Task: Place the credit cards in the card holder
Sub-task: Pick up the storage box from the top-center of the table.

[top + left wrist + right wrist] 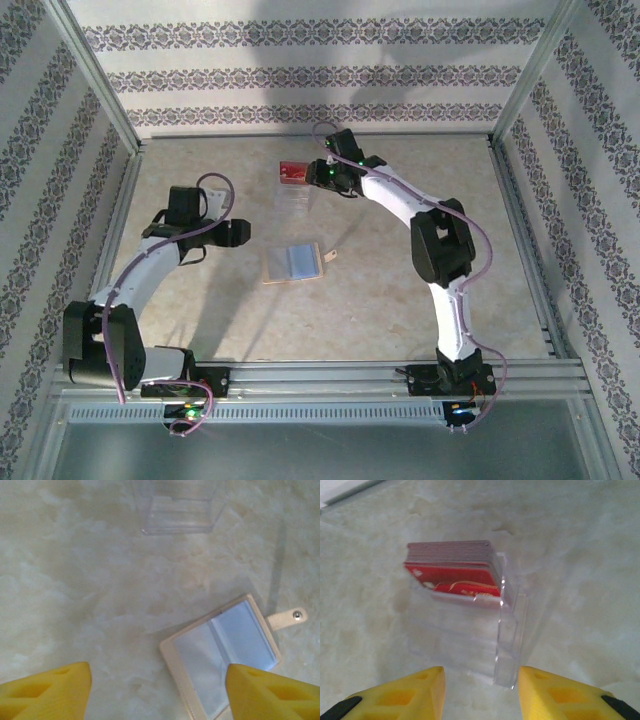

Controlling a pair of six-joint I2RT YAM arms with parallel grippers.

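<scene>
From the top view, the card holder [291, 264] lies open and flat near the middle of the pale stone-look table [400, 300]. Its small tab [331, 256] sticks out at 3 o'clock. At 12 o'clock from it, well apart, sits a clear plastic case [293, 194], with the red credit cards [292, 171] at its far end. The left gripper [234, 233] is at 9 o'clock from the card holder, near it but not touching. The right gripper [322, 174] is just beside the cards, at 3 o'clock from them.

In the left wrist view, the left gripper [159, 680] has its two yellow fingers [50, 692] far apart, with nothing held. The card holder [225, 647] lies at 4 o'clock, showing tan edges and grey-blue pockets. Its tab [287, 618] has a small round metal snap. The clear case [180, 510] is at 12 o'clock.

In the right wrist view, the right gripper [481, 680] has its yellow fingers [555, 695] apart, with nothing clamped. The credit cards [451, 567] stand in a neat stack inside the clear case [507, 630], at 11 o'clock. The front card has white and gold marks, too blurry to read.
</scene>
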